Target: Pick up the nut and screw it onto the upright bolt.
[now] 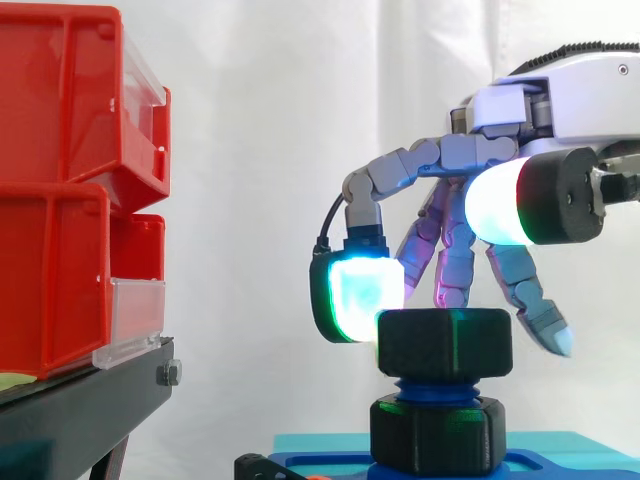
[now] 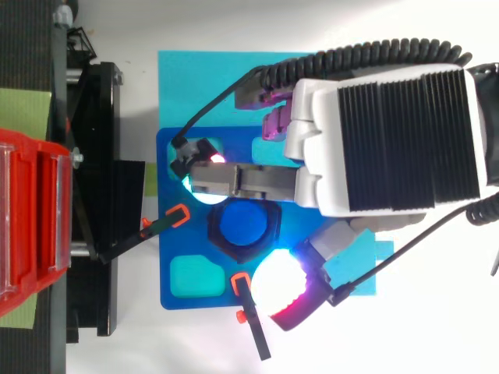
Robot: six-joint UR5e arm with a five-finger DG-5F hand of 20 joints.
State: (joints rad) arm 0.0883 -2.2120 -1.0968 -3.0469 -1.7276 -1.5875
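Red bins (image 1: pixel 70 180) are stacked on a black stand (image 1: pixel 80 400) at the side view's left. The hand (image 2: pixel 390 140) hangs over a blue fixture plate (image 2: pixel 165 265), its fingers spread wide and gripping nothing. One glowing fingertip (image 1: pixel 358 292) sits just beside the upper edge of the black nut (image 1: pixel 445 342); I cannot tell if they touch. The thumb pad (image 1: pixel 490 205) is higher than the nut. The nut sits on the upright blue bolt (image 2: pixel 243 224), above a second black hex nut (image 1: pixel 440 435), with blue thread showing between them.
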